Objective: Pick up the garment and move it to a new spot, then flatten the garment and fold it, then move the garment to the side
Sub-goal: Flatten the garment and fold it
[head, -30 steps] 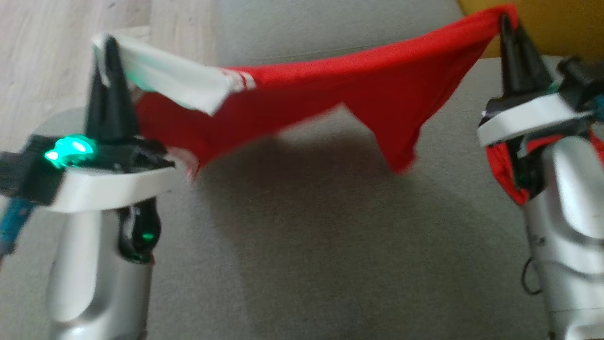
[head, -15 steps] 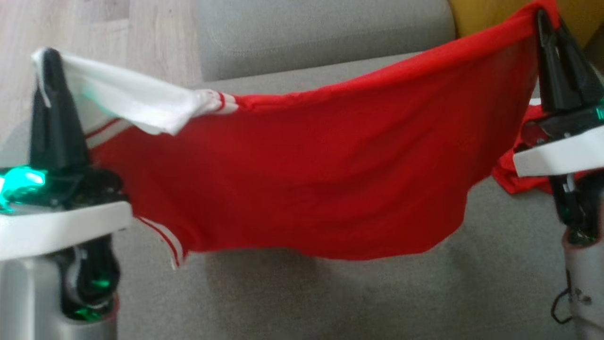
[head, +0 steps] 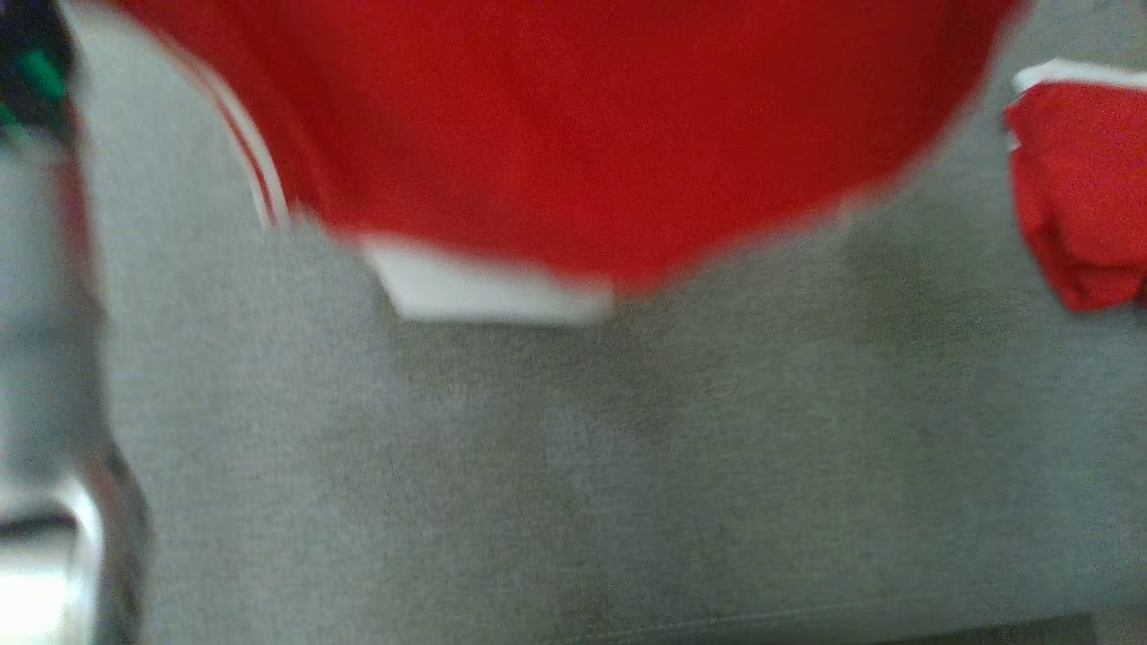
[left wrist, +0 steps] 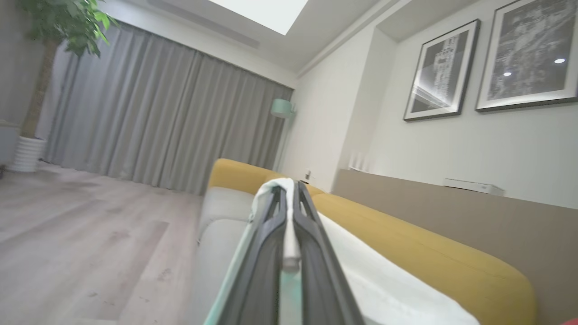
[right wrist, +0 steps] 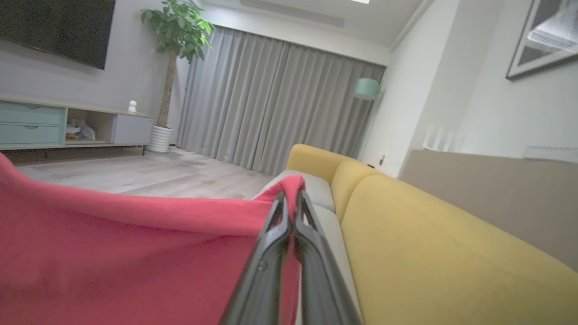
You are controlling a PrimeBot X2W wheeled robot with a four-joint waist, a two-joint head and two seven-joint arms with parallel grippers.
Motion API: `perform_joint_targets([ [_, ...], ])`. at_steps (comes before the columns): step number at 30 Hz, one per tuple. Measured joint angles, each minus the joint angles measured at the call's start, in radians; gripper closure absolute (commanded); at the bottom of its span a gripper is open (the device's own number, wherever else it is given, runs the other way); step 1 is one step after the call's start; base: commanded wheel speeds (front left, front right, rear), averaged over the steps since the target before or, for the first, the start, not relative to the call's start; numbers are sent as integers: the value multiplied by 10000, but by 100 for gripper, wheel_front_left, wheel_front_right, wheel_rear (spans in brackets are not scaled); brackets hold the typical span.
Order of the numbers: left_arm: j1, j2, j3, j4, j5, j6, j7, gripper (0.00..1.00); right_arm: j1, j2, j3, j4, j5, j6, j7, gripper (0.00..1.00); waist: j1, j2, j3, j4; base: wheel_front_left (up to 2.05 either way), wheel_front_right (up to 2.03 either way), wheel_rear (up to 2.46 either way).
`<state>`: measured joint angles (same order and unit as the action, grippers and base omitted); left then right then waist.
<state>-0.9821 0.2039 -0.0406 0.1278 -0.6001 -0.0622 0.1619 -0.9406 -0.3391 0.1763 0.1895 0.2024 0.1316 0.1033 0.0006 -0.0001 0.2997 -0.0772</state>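
Dark-fingered left gripper (left wrist: 289,188) and right gripper (right wrist: 290,198) are pinched on a limp red-and-white jersey garment (head: 556,125), which is stretched crosswise between them.

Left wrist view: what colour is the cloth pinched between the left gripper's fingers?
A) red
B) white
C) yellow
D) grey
B: a white strip of the garment runs up the middle of the shut left gripper, clamped there.
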Motion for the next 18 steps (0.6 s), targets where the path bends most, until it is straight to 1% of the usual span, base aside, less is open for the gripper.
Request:
perform_joint_targets([
  [2,-1408,247,-4,1087,443,-79,-364,100,-1535,-111,523,1133,-10,0,-476,100,0,0,505,52,0,0,0],
  [5,-3316,516,15,2543,1039,-86,-1360,100,-3389,100,602,2926,-267,0,-1342,100,2,0,1159,115,0,0,0],
  [7,-4253,516,31,3331,1281,-88,-2236,100,-4077,364,543,3990,-293,0,-1958,100,0,-1,1460,164,0,0,0],
  [9,-4867,464,-13,3992,1413,-155,-2968,100,-4350,596,334,4970,-322,0,-2575,100,0,0,1617,233,0,0,0],
  [12,-5124,347,-420,4801,1578,-401,-3465,100,-4420,725,163,6136,-581,0,-3166,100,-6,0,1645,401,0,0,0],
  [13,-5083,282,-796,5254,1630,-516,-3614,100,-4416,742,276,6681,-694,0,-3333,100,-6,0,1628,503,0,0,0],
  [16,-4742,201,-1300,5766,1626,-616,-3760,100,-4293,780,621,7325,-709,0,-3432,100,-6,0,1578,644,0,0,0],
  [18,-4127,161,-1647,5954,1626,-617,-3860,100,-3963,794,968,7672,-706,0,-3511,100,-6,0,1502,725,0,0,0],
])
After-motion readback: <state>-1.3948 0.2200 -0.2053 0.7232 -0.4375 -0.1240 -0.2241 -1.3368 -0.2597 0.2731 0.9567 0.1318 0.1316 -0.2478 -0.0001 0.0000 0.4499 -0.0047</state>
